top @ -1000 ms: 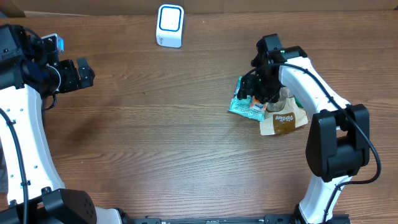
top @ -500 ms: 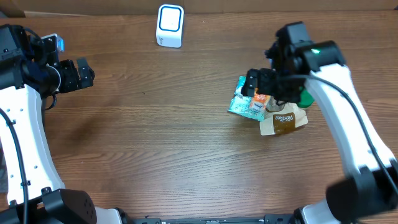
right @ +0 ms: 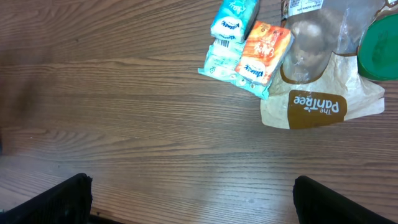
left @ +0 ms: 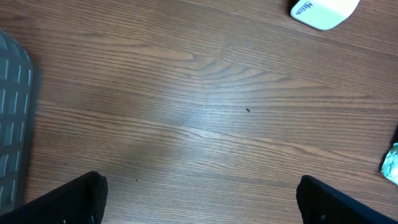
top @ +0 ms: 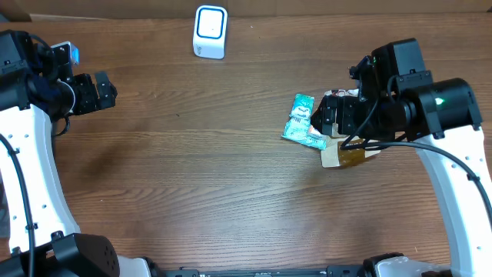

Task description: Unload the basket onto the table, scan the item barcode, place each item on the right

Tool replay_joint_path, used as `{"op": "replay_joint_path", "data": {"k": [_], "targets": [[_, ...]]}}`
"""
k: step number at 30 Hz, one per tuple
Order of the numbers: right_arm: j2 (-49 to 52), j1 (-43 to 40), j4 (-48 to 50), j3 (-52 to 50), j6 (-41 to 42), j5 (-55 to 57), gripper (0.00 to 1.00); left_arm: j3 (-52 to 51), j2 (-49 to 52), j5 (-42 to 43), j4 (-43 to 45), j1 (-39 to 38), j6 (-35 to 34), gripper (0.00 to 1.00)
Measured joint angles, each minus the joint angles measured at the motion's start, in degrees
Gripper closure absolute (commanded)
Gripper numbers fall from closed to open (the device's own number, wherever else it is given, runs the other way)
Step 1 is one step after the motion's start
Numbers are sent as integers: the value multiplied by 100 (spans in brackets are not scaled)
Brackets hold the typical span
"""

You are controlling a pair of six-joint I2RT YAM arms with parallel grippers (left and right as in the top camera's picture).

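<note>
The items lie in a small pile right of centre: two teal packets (right: 229, 34) (top: 299, 119), an orange packet (right: 264, 51), and a brown paper bag (right: 318, 102) (top: 350, 156) with a clear plastic top. A green lid (right: 381, 46) is beside them. The white scanner (top: 210, 31) (left: 323, 9) stands at the table's far edge. My right gripper (top: 329, 117) (right: 199, 205) hovers above the pile, open and empty. At the far left, my left gripper (top: 111, 91) (left: 202, 202) is also open and empty, well away from the items.
The brown wooden table (top: 192, 169) spreads between the two arms. A grey ribbed object (left: 12, 124) shows at the left edge of the left wrist view. A white label (right: 303, 5) peeks in at the top of the right wrist view.
My right gripper has opened, lifted off the pile and drawn back to the right, leaving the items on the table. The left arm has stayed still.
</note>
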Motion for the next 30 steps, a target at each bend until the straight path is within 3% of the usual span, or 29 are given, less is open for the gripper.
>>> {"op": "replay_joint_path", "data": {"k": [19,30], "targets": [[-101,0,7,0,2,0,0,0,0,0,0,0,0,0],[-1631,0,17,0,-4,11,0,0,0,0,0,0,0,0]]}}
